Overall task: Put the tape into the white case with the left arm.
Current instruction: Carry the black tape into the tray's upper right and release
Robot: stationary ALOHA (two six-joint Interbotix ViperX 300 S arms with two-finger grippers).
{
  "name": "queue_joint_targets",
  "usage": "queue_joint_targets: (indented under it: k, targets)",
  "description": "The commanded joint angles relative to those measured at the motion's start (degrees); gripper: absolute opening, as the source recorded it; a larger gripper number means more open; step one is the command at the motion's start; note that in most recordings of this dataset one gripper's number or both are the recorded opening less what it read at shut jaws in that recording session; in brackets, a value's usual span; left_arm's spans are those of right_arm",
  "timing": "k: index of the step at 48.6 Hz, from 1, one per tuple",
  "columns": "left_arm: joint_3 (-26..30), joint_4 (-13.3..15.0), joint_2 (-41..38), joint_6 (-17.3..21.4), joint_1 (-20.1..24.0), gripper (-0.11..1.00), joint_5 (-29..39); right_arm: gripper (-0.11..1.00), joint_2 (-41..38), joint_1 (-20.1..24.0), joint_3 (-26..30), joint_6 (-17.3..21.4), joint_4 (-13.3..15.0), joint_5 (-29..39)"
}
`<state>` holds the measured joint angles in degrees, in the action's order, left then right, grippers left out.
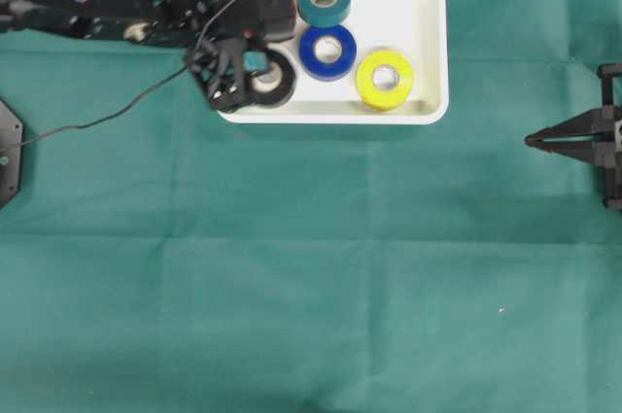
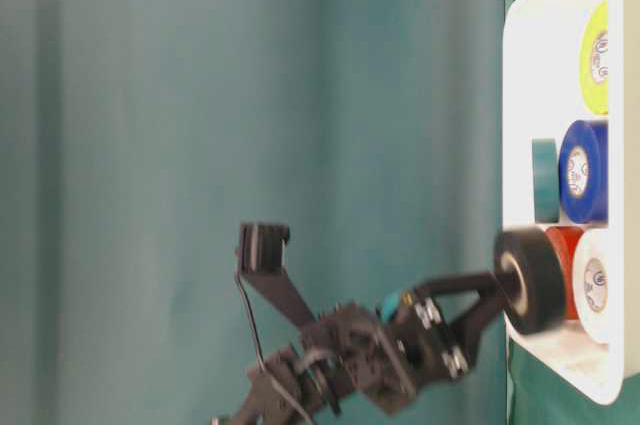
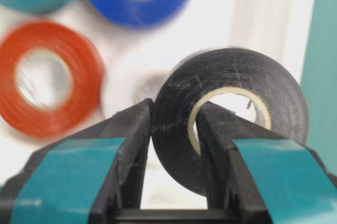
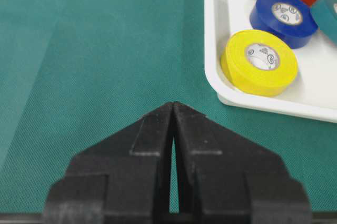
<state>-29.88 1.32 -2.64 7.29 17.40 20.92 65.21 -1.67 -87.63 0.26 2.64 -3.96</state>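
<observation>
Left arm: the black robot arm with trailing cables (image 1: 146,10) reaches in from the upper left of the overhead view, and its wrist sits over the left end of the tray.
Left gripper: the two long black fingers with teal bands (image 3: 174,129) are clenched on the wall of the black roll of tape (image 3: 231,113), one finger on the outside and the other through the cardboard core.
Black tape: held roughly flat, clear of the tray floor in the table-level view, at the tray's front-left corner just inside the rim.
White case: the shallow white rectangular plastic tray with rounded corners (image 1: 432,44) lies on the green cloth (image 1: 311,267) near the far edge of the table.
Other rolls in the tray: a teal roll of tape (image 1: 324,0) at the back, a blue roll (image 1: 328,51) in front of it, a yellow roll (image 1: 385,80) to the right near the front rim.
Also in the tray: a red roll (image 3: 47,79) and a white roll (image 3: 134,87), seen blurred from the left wrist camera, lying flat under and beside the gripper.
Right gripper: the plain black pointed fingers (image 4: 174,113) are pressed together with nothing between them, over bare cloth, well apart from the tray's right end.
</observation>
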Motion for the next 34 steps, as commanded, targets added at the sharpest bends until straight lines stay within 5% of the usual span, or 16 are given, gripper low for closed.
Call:
queue_joint_targets:
  k: [1,34]
  targets:
    - [4.1,-0.2,-0.9,0.2,1.5,0.24,-0.4,-0.09,-0.4,-0.1,0.4,0.0,0.2,-0.4]
    - [20.5,-0.1,-12.0,4.7,4.2,0.24,1.4,-0.09,-0.4,0.0,0.4,0.0,0.2,-0.5]
